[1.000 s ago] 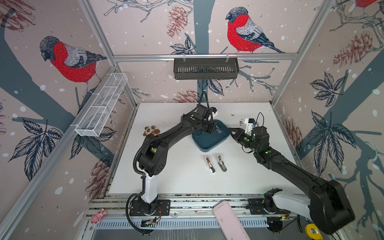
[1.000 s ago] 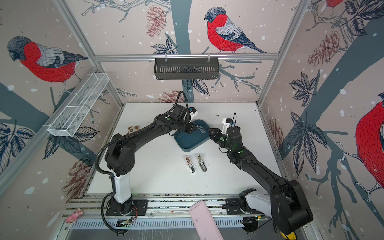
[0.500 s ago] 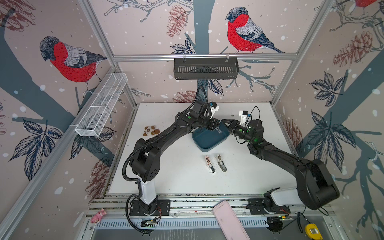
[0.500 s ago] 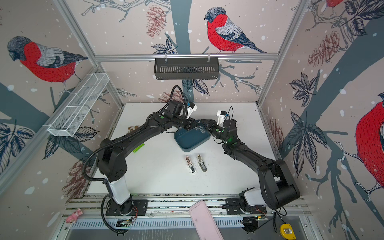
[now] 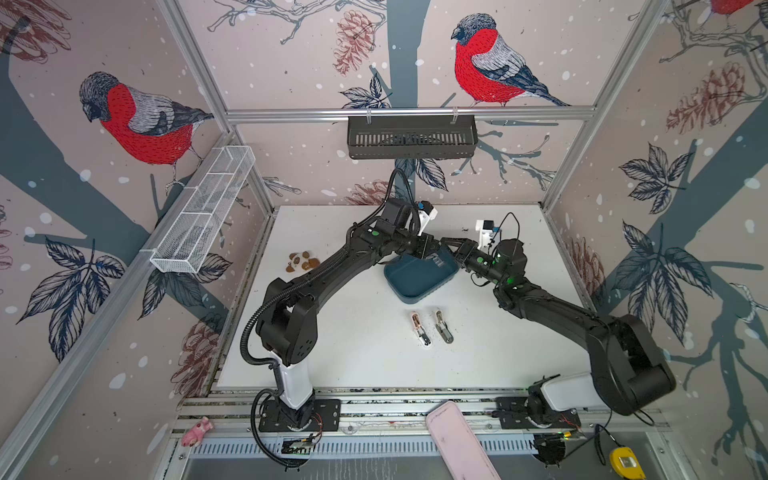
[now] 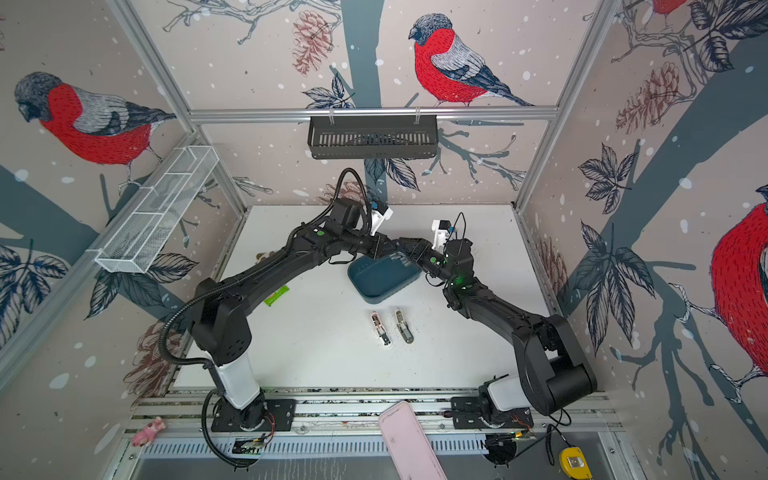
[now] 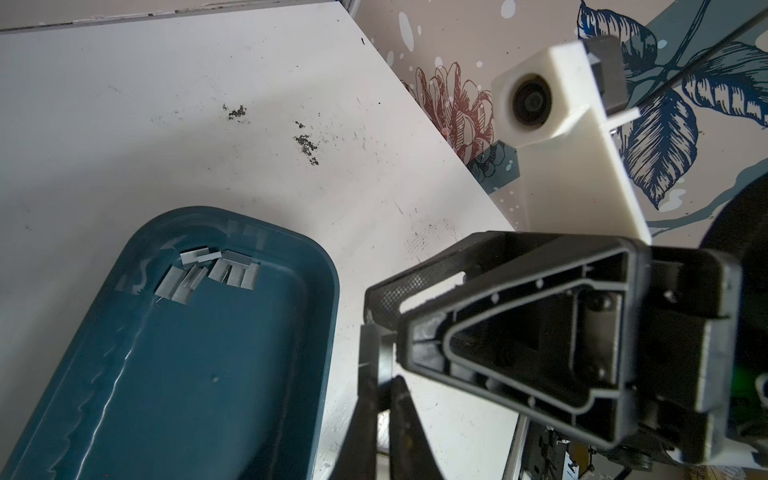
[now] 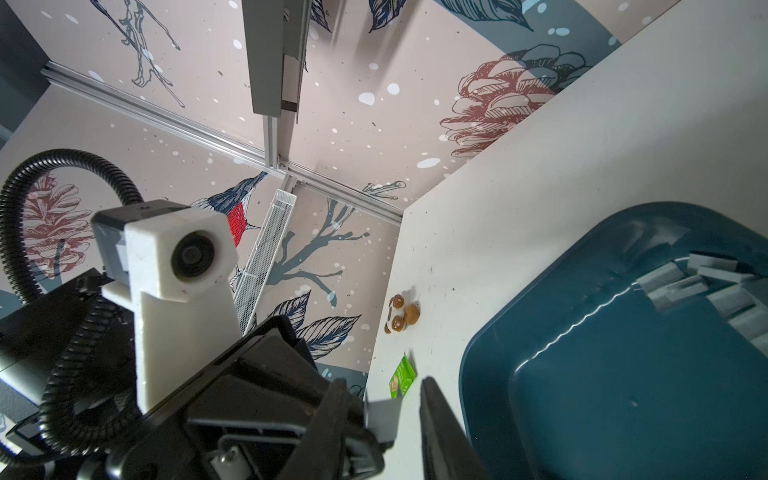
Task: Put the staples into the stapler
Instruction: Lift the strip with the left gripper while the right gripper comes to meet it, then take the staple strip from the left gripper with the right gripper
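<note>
Left wrist view: left tool (image 7: pixel 380 376) pinches one staple strip (image 7: pixel 367 345).

Wallpaper on every side here: pale pink walls (image 5: pixel 291 62), snow-flecked, with red-breasted bullfinches (image 5: pixel 137 120) perched among blue-grey branches (image 5: pixel 399 54), brown pine cones (image 5: pixel 355 41) and dark inked leaves (image 5: pixel 656 183). Aluminium posts (image 5: pixel 197 70) frame the corners, and a cross rail (image 5: pixel 291 113) runs along the back wall. Hooked on that rail hangs a black slotted basket (image 5: pixel 411 137). Over on the left wall, a long white wire-mesh shelf (image 5: pixel 203 208), divided into compartments, sits against the frame. Down below is the white tabletop (image 5: pixel 361 361), scuffed, with dark specks (image 7: pixel 307 145) scattered on it in the left wrist view. Slotted aluminium rails (image 5: pixel 395 401) line the near edge. The light is even and soft, and the shadows are faint.
</note>
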`<state>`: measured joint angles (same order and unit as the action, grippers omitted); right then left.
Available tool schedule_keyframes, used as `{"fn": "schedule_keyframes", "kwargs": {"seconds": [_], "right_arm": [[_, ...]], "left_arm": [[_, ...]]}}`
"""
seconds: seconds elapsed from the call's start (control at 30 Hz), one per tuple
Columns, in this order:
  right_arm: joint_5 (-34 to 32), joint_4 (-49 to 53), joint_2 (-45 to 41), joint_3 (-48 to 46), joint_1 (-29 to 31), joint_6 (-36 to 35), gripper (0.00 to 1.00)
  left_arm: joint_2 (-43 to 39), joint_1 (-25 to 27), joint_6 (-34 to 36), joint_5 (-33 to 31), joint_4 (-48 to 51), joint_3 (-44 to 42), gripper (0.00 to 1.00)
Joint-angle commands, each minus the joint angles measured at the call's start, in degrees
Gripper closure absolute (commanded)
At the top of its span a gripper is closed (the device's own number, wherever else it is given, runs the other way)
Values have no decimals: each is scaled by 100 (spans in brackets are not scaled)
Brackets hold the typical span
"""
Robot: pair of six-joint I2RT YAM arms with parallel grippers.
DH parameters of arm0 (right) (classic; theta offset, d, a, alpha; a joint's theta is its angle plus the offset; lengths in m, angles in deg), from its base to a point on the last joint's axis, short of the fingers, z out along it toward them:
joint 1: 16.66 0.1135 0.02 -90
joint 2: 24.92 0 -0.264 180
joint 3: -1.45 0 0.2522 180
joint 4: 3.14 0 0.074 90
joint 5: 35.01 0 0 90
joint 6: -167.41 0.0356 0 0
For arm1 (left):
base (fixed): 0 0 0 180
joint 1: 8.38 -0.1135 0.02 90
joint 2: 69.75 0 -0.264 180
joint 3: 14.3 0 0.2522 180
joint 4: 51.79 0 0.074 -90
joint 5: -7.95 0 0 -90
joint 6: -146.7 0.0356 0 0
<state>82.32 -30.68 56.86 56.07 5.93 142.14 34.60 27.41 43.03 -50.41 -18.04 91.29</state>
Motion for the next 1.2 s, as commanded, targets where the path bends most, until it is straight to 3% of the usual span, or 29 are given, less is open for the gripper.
{"fn": "schedule_keyframes", "kwargs": {"seconds": [0.0,0.3,0.8,0.9,1.17], "right_arm": [[40,-308,44,64,35,51,68],[41,-370,180,210,112,92,69],[-28,-326,227,225,176,97,83],[-44,-292,217,227,176,77,85],[-149,17,36,109,192,-156,85]], "left_arm": [[-91,-11,-30,141,-197,-25,91],[-143,-11,-41,176,-292,-135,91],[-247,-11,-30,134,-289,-181,89],[-280,-11,-30,132,-293,-205,80],[-752,-65,-35,38,-319,-658,28]]}}
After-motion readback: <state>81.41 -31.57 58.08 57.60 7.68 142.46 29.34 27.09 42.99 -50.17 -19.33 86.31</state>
